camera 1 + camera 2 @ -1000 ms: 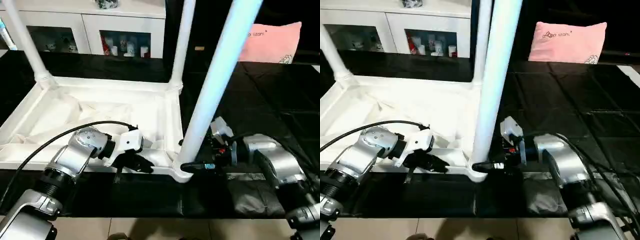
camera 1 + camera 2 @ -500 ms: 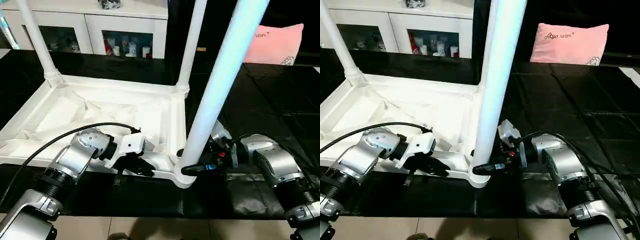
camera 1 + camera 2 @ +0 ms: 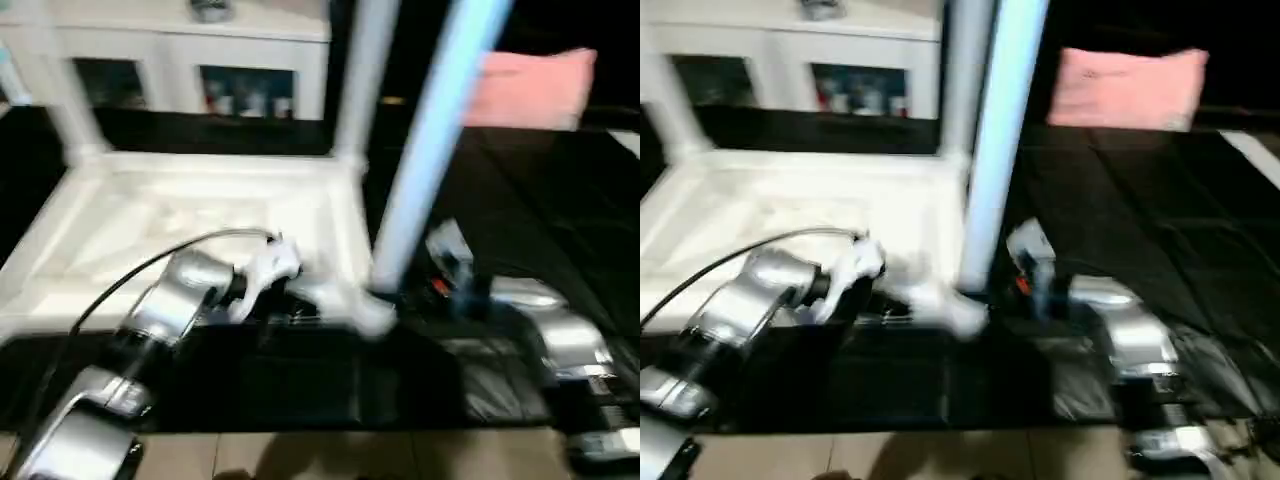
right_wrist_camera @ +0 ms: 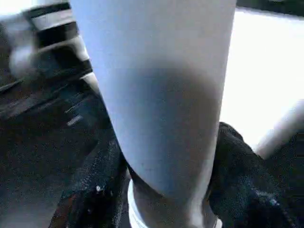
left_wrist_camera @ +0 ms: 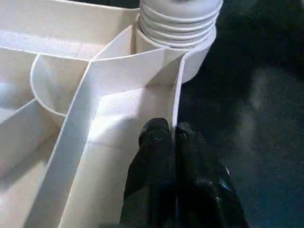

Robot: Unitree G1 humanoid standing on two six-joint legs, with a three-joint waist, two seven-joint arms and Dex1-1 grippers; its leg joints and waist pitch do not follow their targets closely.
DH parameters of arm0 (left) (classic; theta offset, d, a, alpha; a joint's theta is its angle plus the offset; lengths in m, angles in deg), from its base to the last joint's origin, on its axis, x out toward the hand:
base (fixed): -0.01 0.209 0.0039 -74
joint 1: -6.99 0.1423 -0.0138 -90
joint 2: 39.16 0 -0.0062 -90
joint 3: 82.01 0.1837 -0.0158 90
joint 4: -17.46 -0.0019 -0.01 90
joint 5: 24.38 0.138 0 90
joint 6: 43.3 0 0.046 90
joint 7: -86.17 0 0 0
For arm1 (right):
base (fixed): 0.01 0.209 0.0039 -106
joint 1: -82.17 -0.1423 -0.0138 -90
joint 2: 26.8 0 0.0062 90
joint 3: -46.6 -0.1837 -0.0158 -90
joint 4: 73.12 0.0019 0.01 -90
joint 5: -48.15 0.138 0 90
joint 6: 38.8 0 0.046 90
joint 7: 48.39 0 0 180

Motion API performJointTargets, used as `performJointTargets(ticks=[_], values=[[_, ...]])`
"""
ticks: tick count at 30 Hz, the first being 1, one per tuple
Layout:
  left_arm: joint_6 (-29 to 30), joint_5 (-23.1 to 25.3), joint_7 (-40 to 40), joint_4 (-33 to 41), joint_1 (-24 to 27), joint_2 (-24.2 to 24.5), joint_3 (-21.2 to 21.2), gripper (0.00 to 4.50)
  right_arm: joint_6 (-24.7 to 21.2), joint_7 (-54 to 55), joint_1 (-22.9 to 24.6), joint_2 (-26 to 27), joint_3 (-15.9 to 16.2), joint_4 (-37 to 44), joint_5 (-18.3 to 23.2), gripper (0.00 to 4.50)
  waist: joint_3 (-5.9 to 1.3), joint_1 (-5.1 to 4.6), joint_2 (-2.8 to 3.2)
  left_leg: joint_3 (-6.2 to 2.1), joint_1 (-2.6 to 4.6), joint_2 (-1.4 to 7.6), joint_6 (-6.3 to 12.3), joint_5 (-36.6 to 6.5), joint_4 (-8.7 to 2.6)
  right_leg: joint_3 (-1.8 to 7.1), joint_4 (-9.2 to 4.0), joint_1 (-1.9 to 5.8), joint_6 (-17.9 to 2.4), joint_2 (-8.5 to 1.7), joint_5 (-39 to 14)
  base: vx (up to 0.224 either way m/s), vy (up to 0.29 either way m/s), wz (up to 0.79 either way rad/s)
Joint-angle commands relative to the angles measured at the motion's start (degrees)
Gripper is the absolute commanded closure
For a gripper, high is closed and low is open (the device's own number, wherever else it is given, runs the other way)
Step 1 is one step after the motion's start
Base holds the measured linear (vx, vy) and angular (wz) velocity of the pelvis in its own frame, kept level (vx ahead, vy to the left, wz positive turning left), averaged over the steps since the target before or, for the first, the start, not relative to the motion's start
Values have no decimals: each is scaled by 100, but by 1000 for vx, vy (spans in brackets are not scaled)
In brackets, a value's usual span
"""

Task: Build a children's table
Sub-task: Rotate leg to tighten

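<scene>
While our left gripper (image 5: 172,130) pinches the upturned tabletop (image 3: 150,215) rim at its near right corner, our right gripper (image 4: 166,190) clamps the third leg (image 3: 425,150) into that socket, two far legs (image 3: 362,80) standing, one apparently left to fit.
</scene>
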Motion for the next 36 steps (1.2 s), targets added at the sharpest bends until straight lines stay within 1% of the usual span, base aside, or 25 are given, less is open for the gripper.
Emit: performJointTargets(ticks=[1, 2, 3, 5, 7, 8, 9, 10, 11, 13, 14, 16, 18, 19, 20, 22, 23, 24, 26, 27, 28, 31, 34, 35, 36], values=[[147, -113, 730, 158, -386, -238, -408, 450, -290, 385, -79, 443, 337, -213, -15, 243, -438, -11, -5, -52, -41, 113, 80, -885, -378, 337, -502, 355, -429, -384, -2303, 0, 0, 0], [314, -45, 1129, 112, -506, -455, -467, 450, -297, 1173, -296, 849, 205, -555, -143, 243, -437, -38, -1, -55, -52, 112, 102, -852, -381, 336, -497, 359, -470, -382, -2225, 0, 0, 0], [386, -23, 1298, 86, -556, -554, -508, 450, -282, 1468, -373, 990, 163, -673, -197, 243, -435, -97, 4, -49, -50, 105, 92, -816, -377, 334, -488, 339, -536, -367, -2145, 0, 0, 0], [432, 5, 1510, 26, -628, -675, -550, 450, -284, 1816, -502, 1142, 116, -887, -259, 244, -439, -134, 2, -40, -40, 90, 119, -790, -364, 333, -487, 350, -572, -369, -2132, 0, 0, 0], [519, 84, 2109, -164, -835, -991, -639, 450, -276, 2846, -899, 1536, -67, -1473, -468, 244, -443, -142, 20, -44, -41, 105, 153, -705, -371, 339, -473, 355, -625, -366, -1988, 0, 0, 0], [510, 106, 2193, -190, -858, -1026, -646, 450, -263, 2941, -951, 1585, -99, -1547, -479, 244, -448, -162, 24, -49, -45, 120, 130, -647, -375, 350, -441, 349, -691, -363, -1828, 0, 0, 0], [512, 126, 2232, -201, -869, -1043, -644, 450, -242, 2993, -975, 1643, -156, -1565, -471, 244, -465, -143, 44, -44, -27, 122, 155, -603, -369, 360, -426, 357, -759, -366, -1616, 0, 0, 0], [508, 135, 2235, -202, -872, -1051, -632, 450, -203, 3023, -994, 1688, -199, -1561, -457, 244, -466, -141, 38, -43, -28, 132, 184, -571, -370, 374, -406, 358, -808, -370, -1456, 0, 0, 0], [532, 133, 2253, -183, -868, -1054, -621, 450, -170, 3057, -1011, 1737, -239, -1550, -452, 209, -474, -135, 49, -47, -37, 141, 236, -479, -373, 382, -359, 373, -898, -365, -1163, 0, 0, 0], [540, 144, 2198, -99, -822, -1030, -562, 450, -80, 3090, -1026, 1790, -284, -1535, -471, 175, -474, -127, 55, -35, -21, 151, 312, -426, -370, 398, -320, 376, -1045, -371, -823, 0, 0, 0], [552, 140, 2171, -65, -800, -1022, -556, 450, -67, 3091, -1022, 1800, -302, -1526, -471, 175, -472, -124, 65, -37, -22, 153, 321, -435, -374, 398, -316, 379, -1071, -372, -794, 0, 0, 0], [517, 145, 2080, 2, -738, -974, -535, 450, -53, 3083, -990, 1788, -325, -1481, -451, 166, -464, -125, 54, -36, -28, 148, 328, -490, -379, 399, -319, 394, -1093, -376, -812, 0, 0, 0], [460, 137, 1983, 9, -673, -876, -524, 450, 17, 2952, -915, 1697, -318, -1389, -412, 154, -449, -137, 53, -29, -28, 141, 295, -609, -383, 396, -357, 400, -1027, -379, -1035, 0, 0, 0], [405, 140, 1914, -14, -639, -800, -507, 450, -10, 2787, -851, 1617, -309, -1272, -353, 133, -448, -138, 42, -28, -32, 135, 291, -647, -383, 394, -369, 408, -992, -379, -1114, 0, 0, 0], [341, 141, 1846, -38, -607, -725, -494, 450, -29, 2582, -775, 1517, -287, -1134, -296, 133, -450, -133, 32, -30, -38, 124, 314, -677, -379, 391, -381, 423, -929, -377, -1213, 0, 0, 0], [302, 141, 1809, -52, -588, -680, -484, 450, -42, 2457, -729, 1458, -276, -1049, -263, 121, -442, -128, 38, -31, -37, 135, 332, -670, -380, 395, -394, 409, -875, -381, -1291, 0, 0, 0], [180, 124, 1662, -64, -547, -590, -463, 450, -13, 2152, -622, 1277, -240, -887, -218, 108, -446, -137, 31, -33, -40, 141, 316, -655, -382, 393, -387, 406, -885, -380, -1303, 0, 0, 0], [97, 108, 1520, -70, -508, -504, -441, 450, 33, 1846, -527, 1096, -210, -755, -182, 96, -441, -116, 27, -27, -20, 136, 345, -695, -377, 388, -410, 399, -862, -377, -1356, 0, 0, 0], [-120, 76, 1203, -76, -419, -327, -384, 450, 105, 1279, -365, 725, -214, -534, -91, 85, -444, -118, 18, -31, -47, 149, 388, -675, -377, 399, -378, 414, -880, -374, -1237, 0, 0, 0], [-208, 58, 1062, -79, -380, -254, -361, 450, 122, 1054, -318, 564, -233, -460, -43, 77, -446, -102, 18, -28, -37, 146, 434, -674, -372, 394, -396, 410, -860, -375, -1241, 0, 0, 0], [-300, 40, 926, -81, -345, -191, -339, 450, 136, 854, -288, 415, -251, -405, 3, 61, -449, -99, 27, -27, -36, 147, 454, -666, -369, 394, -389, 403, -909, -377, -1213, 0, 0, 0], [-622, -75, 286, -28, -189, 69, -234, 450, 178, 92, -231, -150, -308, -263, 160, 47, -441, -69, 25, -22, -23, 160, 452, -684, -370, 400, -380, 394, -953, -382, -1242, 0, 0, 0], [-750, -118, 2, 5, -130, 180, -178, 450, 242, -230, -232, -357, -251, -272, 152, 18, -435, -20, 26, -19, -9, 165, 422, -755, -374, 400, -391, 384, -920, -381, -1360, 0, 0, 0], [-984, -116, -452, 63, -47, 387, -30, 450, 314, -769, -220, -641, -76, -250, 155, 10, -428, 1, 30, -16, 5, 160, 414, -829, -375, 395, -406, 367, -920, -381, -1457, 0, 0, 0], [-1102, -110, -644, 89, -14, 471, 33, 450, 341, -954, -220, -734, -2, -249, 152, 6, -430, 18, 20, -19, -4, 164, 418, -859, -377, 396, -405, 379, -910, -384, -1496, 0, 0, 0]])
